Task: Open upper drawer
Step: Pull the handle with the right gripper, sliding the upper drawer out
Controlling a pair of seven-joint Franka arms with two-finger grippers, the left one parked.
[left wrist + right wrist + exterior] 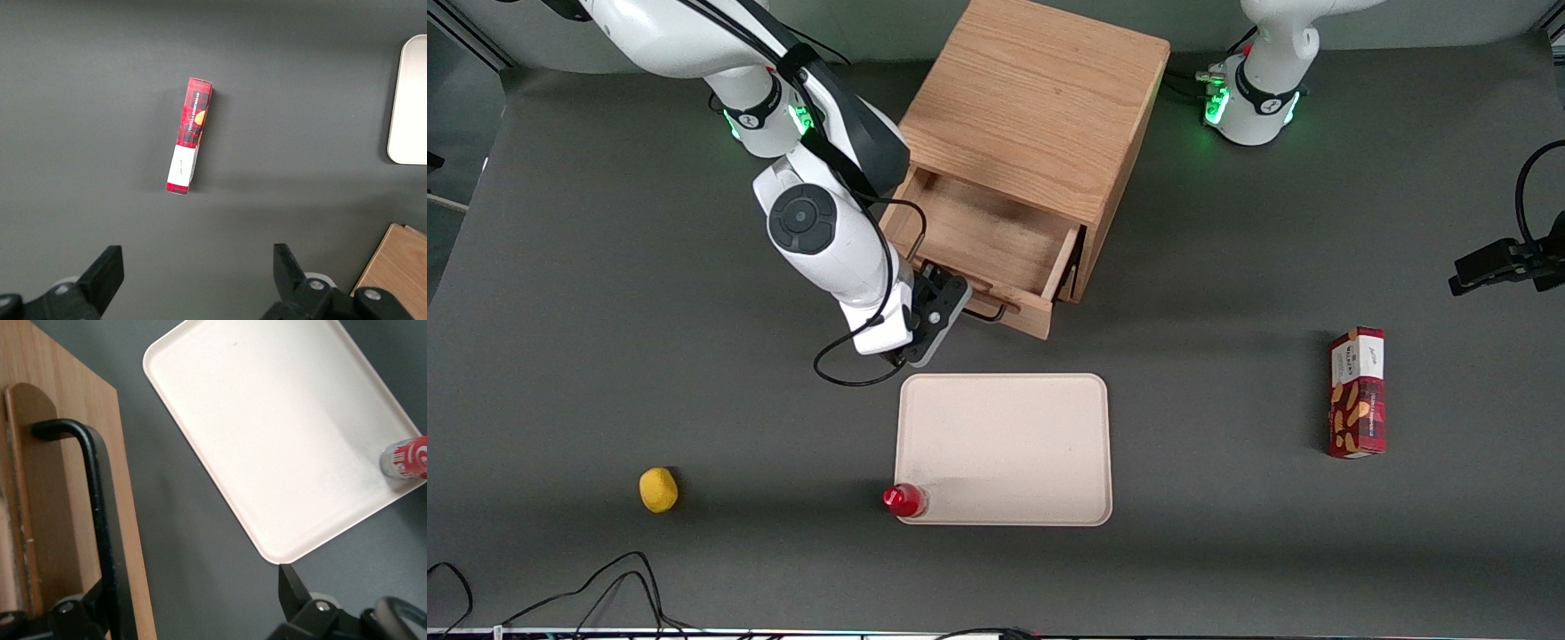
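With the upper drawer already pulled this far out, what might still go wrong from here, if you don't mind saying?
1. The gripper sits at the black wire handle; pulling further could draw the upper drawer right out of the cabinet.
2. Backing away, the arm could hit the tray or the red bottle.

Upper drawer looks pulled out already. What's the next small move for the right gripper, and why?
Probably keep pulling the black handle to draw the drawer further out. The upper drawer already stands well out of the cabinet, its wooden floor exposed, but more pulling seems needed. The fingers stand apart, one beside the handle bar, so nothing looks clamped.
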